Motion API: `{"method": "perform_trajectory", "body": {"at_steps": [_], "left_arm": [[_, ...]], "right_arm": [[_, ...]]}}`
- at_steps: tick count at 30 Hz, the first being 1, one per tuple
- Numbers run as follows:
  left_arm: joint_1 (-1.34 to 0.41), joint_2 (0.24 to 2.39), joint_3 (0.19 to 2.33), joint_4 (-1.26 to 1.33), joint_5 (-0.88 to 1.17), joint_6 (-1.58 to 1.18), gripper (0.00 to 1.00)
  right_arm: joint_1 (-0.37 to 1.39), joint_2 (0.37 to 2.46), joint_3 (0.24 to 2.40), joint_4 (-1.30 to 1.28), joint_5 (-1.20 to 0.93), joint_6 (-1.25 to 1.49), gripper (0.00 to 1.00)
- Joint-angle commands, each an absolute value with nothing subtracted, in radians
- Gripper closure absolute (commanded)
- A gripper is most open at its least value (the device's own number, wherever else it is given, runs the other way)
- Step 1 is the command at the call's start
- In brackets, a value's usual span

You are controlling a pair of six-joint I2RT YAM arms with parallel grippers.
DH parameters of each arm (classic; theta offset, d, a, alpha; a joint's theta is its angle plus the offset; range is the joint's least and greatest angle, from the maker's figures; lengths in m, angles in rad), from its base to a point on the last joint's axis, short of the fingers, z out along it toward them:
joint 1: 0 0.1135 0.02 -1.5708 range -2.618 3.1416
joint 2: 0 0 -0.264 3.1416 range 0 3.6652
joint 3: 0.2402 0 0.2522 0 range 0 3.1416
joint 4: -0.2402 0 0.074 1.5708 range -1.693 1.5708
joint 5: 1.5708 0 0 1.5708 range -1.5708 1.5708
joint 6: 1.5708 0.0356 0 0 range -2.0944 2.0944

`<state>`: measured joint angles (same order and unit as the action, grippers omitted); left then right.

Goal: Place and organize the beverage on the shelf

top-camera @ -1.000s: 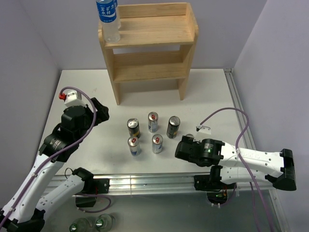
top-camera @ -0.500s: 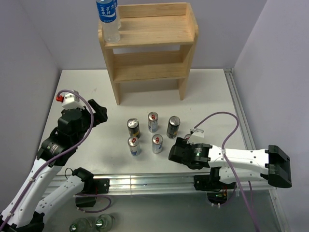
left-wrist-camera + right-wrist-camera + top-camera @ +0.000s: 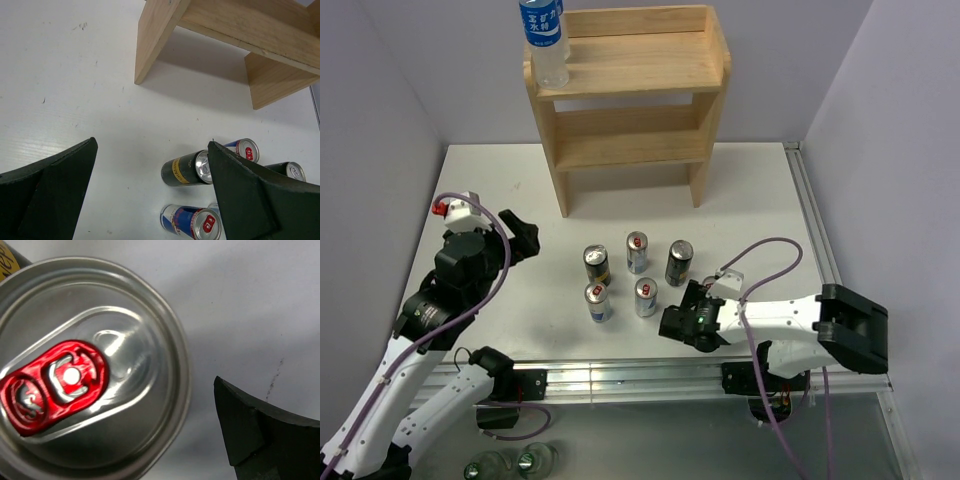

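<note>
The wooden shelf (image 3: 630,100) stands at the back of the table, with a water bottle (image 3: 543,40) on the left of its top tier. Several cans stand upright in the middle of the table, among them a black-and-gold can (image 3: 595,262) and a silver-blue can (image 3: 646,296). My right gripper (image 3: 674,322) is low, right beside the silver-blue can. Its red-tabbed top (image 3: 85,375) fills the right wrist view. One finger (image 3: 260,435) shows apart from it; the other is hidden. My left gripper (image 3: 523,237) is open and empty, left of the cans, which also show in the left wrist view (image 3: 187,169).
The shelf's left side panel (image 3: 160,35) and lower tier show in the left wrist view. A purple-grey wall closes in the left and right sides. A metal rail (image 3: 620,375) runs along the table's near edge. Bare white table lies between the cans and the shelf.
My right gripper has moved left across the table and now sits close against the front right can. My left arm has stayed about where it was.
</note>
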<state>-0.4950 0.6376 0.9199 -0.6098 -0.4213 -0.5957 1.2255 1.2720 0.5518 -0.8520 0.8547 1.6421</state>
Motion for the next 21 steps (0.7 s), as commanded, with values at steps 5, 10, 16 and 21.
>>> {"method": "perform_trajectory", "body": {"at_steps": [5, 10, 16, 21], "left_arm": [[-0.499, 0.609, 0.899, -0.575, -0.419, -0.564, 0.01], [-0.5, 0.6, 0.884, -0.577, -0.405, -0.563, 0.01], [-0.499, 0.595, 0.868, -0.575, -0.385, -0.554, 0.01], [-0.499, 0.591, 0.859, -0.566, -0.377, -0.548, 0.01]], "right_arm": [[1.21, 1.399, 0.603, -0.865, 1.017, 1.835, 0.0], [1.207, 1.465, 0.612, -0.876, 1.051, 1.897, 0.0], [1.21, 1.561, 0.692, -1.018, 1.139, 2.028, 0.0], [1.209, 1.638, 0.761, -1.153, 1.213, 2.138, 0.0]]}}
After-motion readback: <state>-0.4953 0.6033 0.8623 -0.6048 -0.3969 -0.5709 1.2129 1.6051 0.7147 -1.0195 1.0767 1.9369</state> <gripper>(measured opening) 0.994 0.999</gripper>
